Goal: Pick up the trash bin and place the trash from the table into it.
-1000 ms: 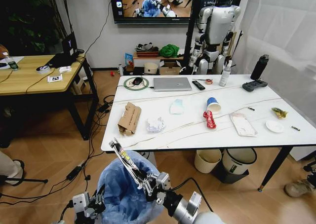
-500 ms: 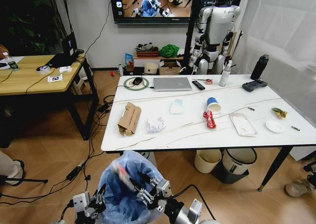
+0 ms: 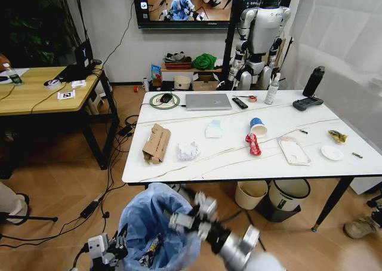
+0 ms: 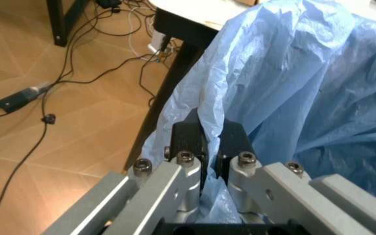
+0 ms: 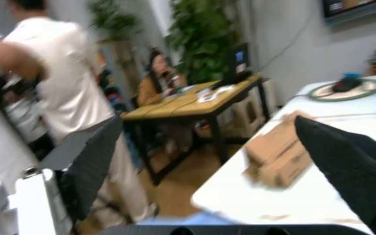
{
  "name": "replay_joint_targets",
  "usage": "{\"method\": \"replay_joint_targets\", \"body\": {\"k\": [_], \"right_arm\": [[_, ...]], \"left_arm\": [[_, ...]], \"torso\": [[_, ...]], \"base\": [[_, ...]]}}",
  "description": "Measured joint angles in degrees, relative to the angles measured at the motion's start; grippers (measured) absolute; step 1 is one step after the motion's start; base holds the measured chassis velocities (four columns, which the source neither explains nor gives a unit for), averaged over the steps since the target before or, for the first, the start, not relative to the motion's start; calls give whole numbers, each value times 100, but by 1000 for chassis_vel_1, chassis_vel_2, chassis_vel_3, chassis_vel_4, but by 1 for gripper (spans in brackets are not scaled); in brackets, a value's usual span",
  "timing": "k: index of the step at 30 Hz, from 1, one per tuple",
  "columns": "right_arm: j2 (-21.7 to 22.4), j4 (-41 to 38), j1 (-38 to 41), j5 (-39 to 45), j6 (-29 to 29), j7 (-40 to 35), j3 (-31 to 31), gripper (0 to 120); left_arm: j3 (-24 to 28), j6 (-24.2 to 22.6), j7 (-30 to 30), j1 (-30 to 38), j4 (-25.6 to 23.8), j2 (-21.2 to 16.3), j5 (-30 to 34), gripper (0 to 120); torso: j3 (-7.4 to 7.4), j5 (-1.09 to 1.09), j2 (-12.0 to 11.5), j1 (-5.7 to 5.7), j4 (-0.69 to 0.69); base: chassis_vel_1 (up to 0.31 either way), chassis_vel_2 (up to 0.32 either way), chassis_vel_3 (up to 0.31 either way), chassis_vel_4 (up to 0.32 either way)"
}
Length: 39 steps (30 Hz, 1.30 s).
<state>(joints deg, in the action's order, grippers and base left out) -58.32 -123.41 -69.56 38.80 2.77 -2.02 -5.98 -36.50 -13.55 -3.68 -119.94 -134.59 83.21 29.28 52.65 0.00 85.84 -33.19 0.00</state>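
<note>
The trash bin (image 3: pixel 152 223), lined with a crinkly light-blue bag, hangs low in front of the table (image 3: pixel 197 169). My left gripper (image 3: pixel 112 242) is shut on the bag's rim (image 4: pixel 207 122), its black fingertips (image 4: pixel 189 139) pinching the plastic. A yellow-printed wrapper (image 3: pixel 149 251) lies inside the bin. Just right of the bin's mouth, my right gripper (image 3: pixel 187 211) is open and holds nothing. On the table lie a crushed cardboard box (image 3: pixel 156 142), crumpled white paper (image 3: pixel 187 150), a red wrapper (image 3: pixel 253 144), a paper cup (image 3: pixel 258 127), a flat white packet (image 3: pixel 293 150) and a small plate (image 3: pixel 332 153). The right wrist view looks past the open right gripper (image 5: pixel 221 171) to the box (image 5: pixel 276 152).
A silver laptop (image 3: pixel 208 101), a remote (image 3: pixel 239 102), a black controller (image 3: pixel 307 103) and bottles sit along the table's far side. Two other bins (image 3: pixel 268 194) stand under it. A wooden desk (image 3: pixel 42 89) is at the left, with cables (image 3: pixel 95 205) across the floor.
The long wrapper held in my right gripper a second ago now lies inside the bin. The right gripper has opened and moved up and to the right. The left gripper has kept its hold.
</note>
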Motion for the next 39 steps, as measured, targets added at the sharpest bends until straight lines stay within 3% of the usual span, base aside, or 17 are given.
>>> {"method": "replay_joint_targets", "body": {"k": [5,13,17,19,23,30,39], "right_arm": [[-450,412,1019,647,-566,-1063,-66,100],[-1048,1215,2067,854,-751,-1562,-645,100],[-1676,1713,2720,839,-1439,-2076,-890,100],[-1772,1806,2827,831,-1567,-2170,-919,100],[-2206,2249,3314,787,-2507,-2595,-986,100],[-2517,2703,3564,712,-3404,-2670,-923,100],[-2845,3469,3680,-46,-3491,-2360,-875,100]], "left_arm": [[-153,37,1,-119,-51,32,-14,0],[-310,66,3,-238,-125,124,-62,0],[-408,76,0,-273,-179,189,-66,0],[-416,78,-1,-277,-188,203,-73,0],[-421,80,-12,-287,-242,265,-105,0],[-393,71,-28,-333,-314,300,-168,0],[-486,57,-36,-331,-306,308,-217,0]], "torso": [[0,-1,0,0,0],[1,-1,-1,0,0],[1,-2,0,0,1],[1,-1,-1,0,2],[1,-2,-1,-1,1],[0,-3,-1,0,0],[0,0,-1,-1,0]], "base": [[0,0,0,0],[0,0,0,0],[0,0,0,0],[0,0,0,0],[0,0,0,0],[0,0,0,0],[0,0,0,0]]}}
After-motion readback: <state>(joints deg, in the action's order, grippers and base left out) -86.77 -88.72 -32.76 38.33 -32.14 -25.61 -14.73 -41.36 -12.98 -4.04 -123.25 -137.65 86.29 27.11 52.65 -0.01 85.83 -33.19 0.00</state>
